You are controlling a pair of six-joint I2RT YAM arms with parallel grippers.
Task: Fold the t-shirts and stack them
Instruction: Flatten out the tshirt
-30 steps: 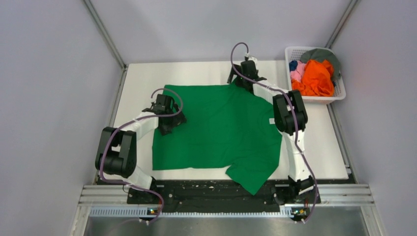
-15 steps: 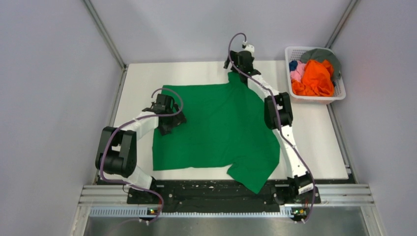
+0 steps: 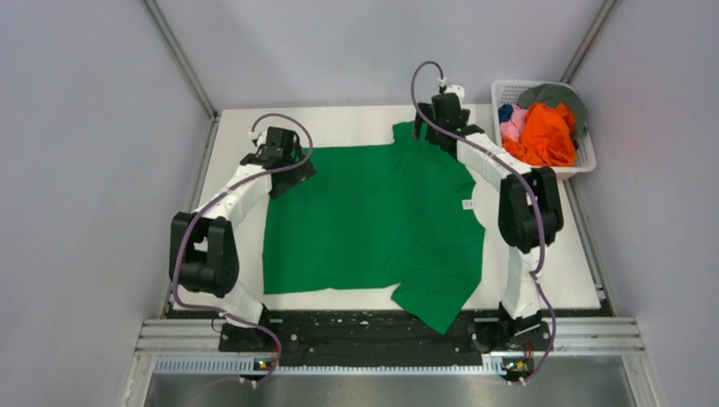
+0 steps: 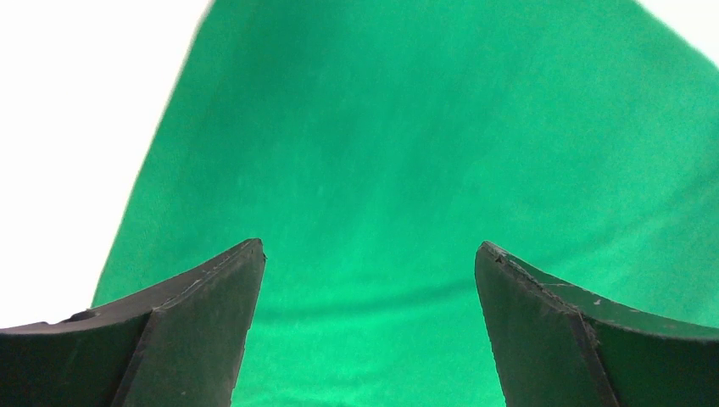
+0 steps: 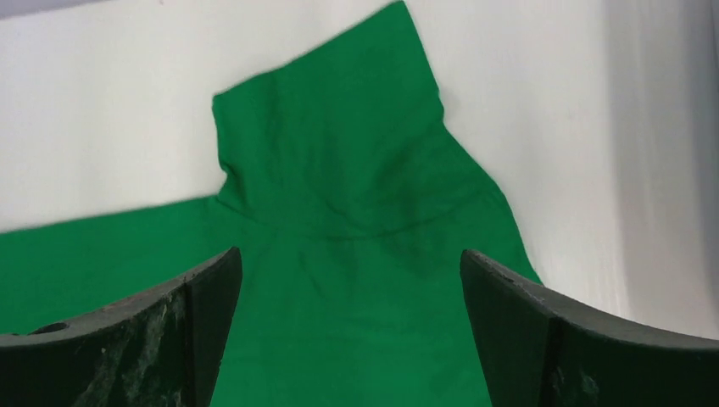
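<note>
A bright green t-shirt [image 3: 373, 220] lies spread flat on the white table, its small white tag [image 3: 466, 204] near the right edge. One sleeve hangs over the near edge [image 3: 434, 307]; the other sleeve [image 5: 339, 144] lies at the far right. My left gripper [image 3: 284, 165] is open and empty over the shirt's far left corner; green cloth [image 4: 424, 170] fills its view. My right gripper [image 3: 443, 127] is open and empty above the far sleeve. Orange [image 3: 547, 136], pink [image 3: 514, 125], blue and grey shirts lie bunched in the basket.
A white plastic lattice basket [image 3: 585, 157] stands at the table's far right corner. Grey walls close in the table on three sides. A black metal rail [image 3: 365, 331] with the arm bases runs along the near edge.
My left gripper moved from the shirt's left edge up to its far left corner. My right gripper rose above the far sleeve and shifted right; the sleeve now lies flat.
</note>
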